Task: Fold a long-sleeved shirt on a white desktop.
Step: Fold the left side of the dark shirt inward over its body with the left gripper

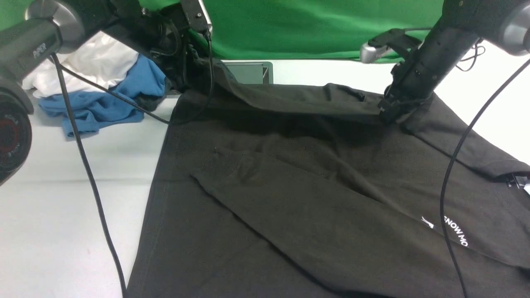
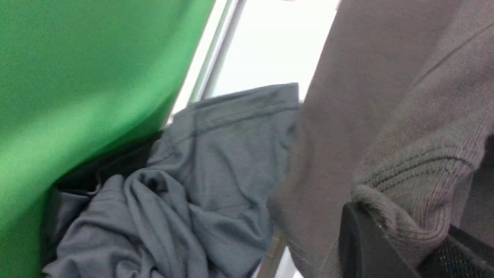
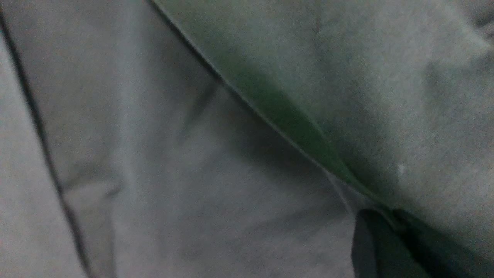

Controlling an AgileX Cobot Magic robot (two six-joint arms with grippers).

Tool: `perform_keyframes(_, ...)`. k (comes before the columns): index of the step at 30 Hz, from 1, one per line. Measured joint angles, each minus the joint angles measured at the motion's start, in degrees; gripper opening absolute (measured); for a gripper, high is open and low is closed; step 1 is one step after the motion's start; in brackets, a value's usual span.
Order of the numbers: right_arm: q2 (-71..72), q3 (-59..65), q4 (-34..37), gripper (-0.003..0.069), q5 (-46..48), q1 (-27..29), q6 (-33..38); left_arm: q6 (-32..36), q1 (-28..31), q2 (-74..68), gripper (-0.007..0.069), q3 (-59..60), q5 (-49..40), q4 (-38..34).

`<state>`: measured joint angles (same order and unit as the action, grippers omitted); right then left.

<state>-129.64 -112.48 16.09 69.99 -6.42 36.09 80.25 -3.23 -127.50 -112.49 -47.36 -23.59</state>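
The long-sleeved shirt (image 1: 290, 198) lies spread on the surface (image 1: 62, 198), mostly on the robot's side of both pairs of fingers. The left fingers (image 2: 362, 247) are clamped on its ribbed edge, the right fingers (image 1: 393, 108) on a far fold. The raised edge stretches between them.

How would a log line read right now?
left gripper: shut on shirt | right gripper: shut on shirt | far edge lifted off desktop
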Motion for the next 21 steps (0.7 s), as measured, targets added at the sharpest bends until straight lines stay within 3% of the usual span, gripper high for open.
perform_keyframes(6, 2.04, 3.79, 0.0, 0.0032, -0.11, -0.13, 0.94, -0.44, 0.0, 3.87, 0.0077, 4.02, -0.55, 1.29)
perform_keyframes(13, 2.67, 8.09, 0.0, 0.0051, -0.05, -0.13, 1.13, 6.74, 0.0, 7.22, 0.0077, 17.44, 6.31, 1.24)
perform_keyframes(16, 2.67, 8.34, -0.03, 0.013, 0.01, -0.24, 1.03, 7.06, 0.0, 7.22, 0.0104, 22.45, 13.31, 2.09)
perform_keyframes(17, 2.67, 8.34, -0.09, 0.019, 0.01, -0.29, 0.86, 7.12, 0.0, 7.22, 0.0127, 23.46, 14.38, 2.58)
perform_keyframes(19, 2.72, 8.34, -0.21, 0.0303, 0.01, -0.53, 0.55, 7.12, 0.0, 7.25, 0.0208, 24.73, 14.64, 2.95)
perform_keyframes(20, 2.72, 8.34, -0.26, 0.0314, 0.01, -0.55, 0.42, 7.12, 0.0, 7.25, 0.0228, 24.88, 14.54, 3.01)
perform_keyframes(21, 2.88, 8.39, -0.71, 0.038, 0.01, -0.69, -0.73, 7.12, 0.0, 7.39, 0.0306, 25.13, 13.26, 3.57)
